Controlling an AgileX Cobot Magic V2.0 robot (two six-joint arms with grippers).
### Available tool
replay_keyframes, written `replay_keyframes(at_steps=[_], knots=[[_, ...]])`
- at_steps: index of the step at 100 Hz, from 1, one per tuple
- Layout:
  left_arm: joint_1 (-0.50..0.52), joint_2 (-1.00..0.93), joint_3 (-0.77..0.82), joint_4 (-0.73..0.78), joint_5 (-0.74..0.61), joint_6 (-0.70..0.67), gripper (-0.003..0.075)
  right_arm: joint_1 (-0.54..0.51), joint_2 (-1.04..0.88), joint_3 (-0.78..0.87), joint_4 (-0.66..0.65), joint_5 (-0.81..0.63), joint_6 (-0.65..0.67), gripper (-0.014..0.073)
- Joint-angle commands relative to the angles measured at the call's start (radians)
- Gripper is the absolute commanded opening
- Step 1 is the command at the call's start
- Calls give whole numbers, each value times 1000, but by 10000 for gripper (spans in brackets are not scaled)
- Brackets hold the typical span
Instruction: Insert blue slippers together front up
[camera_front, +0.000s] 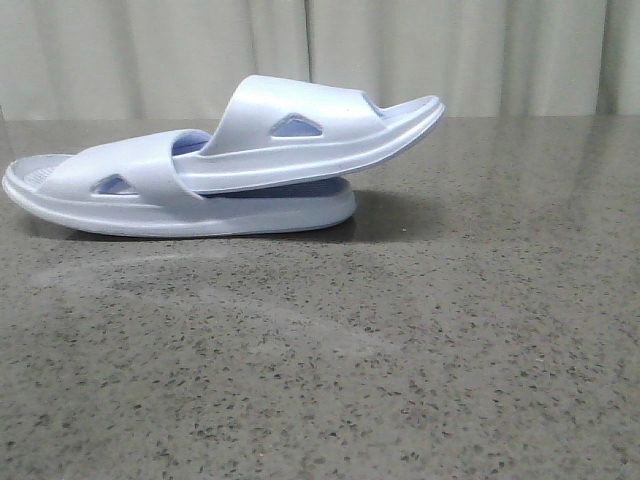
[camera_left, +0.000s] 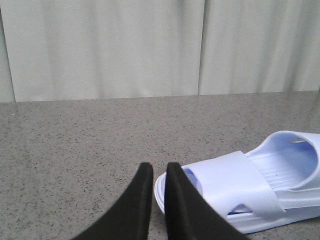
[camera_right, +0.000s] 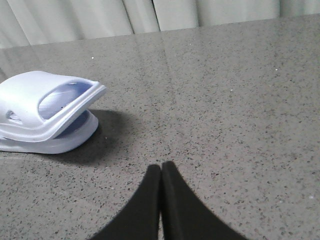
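The blue slippers sit nested on the speckled grey desk (camera_front: 420, 340), toward its far left side in the front view. The lower slipper (camera_front: 120, 200) lies flat on its sole. The upper slipper (camera_front: 300, 135) is pushed under the lower one's strap, so its tucked end is hidden there, while its free end rises at a tilt and overhangs the lower sole to the right. Which end is toe or heel cannot be told with certainty. A dark shadow under the raised end hides the desk surface there.

In the left wrist view the left tool (camera_left: 159, 170) shows only its two black fingers, standing close with a narrow gap, holding nothing. The lower slipper's end sits just beside it on the desk, apart from the fingers; the pair is cut off by the picture's edge.

In the right wrist view the right tool (camera_right: 161, 167) has its fingers pressed together, tips touching, gripping nothing. It is well apart from the slippers, whose raised end and strap opening face it; the rest runs out of the picture.

Neither arm appears in the front view. Pale curtains (camera_front: 450, 50) hang behind the desk.
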Motion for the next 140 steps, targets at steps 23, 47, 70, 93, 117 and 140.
replay_keyframes(at_steps=[23, 47, 70, 93, 117, 140], knots=[[-5, -69, 37, 269, -150, -462, 15, 3, 0, -26, 18, -10, -15, -79], [56, -211, 178, 1335, -181, -1547, 15, 3, 0, -26, 18, -12, -15, -80], [108, -416, 297, 1496, -181, -1608, 15, 3, 0, -26, 18, -12, -15, -79], [109, -510, 339, 1562, -196, -1608, 15, 3, 0, -26, 18, -7, -15, -79], [109, -510, 337, 1566, -181, -1602, 15, 3, 0, -26, 18, -8, -15, -79], [109, -510, 337, 1566, -181, -1602, 15, 3, 0, -26, 18, -8, -15, -79]])
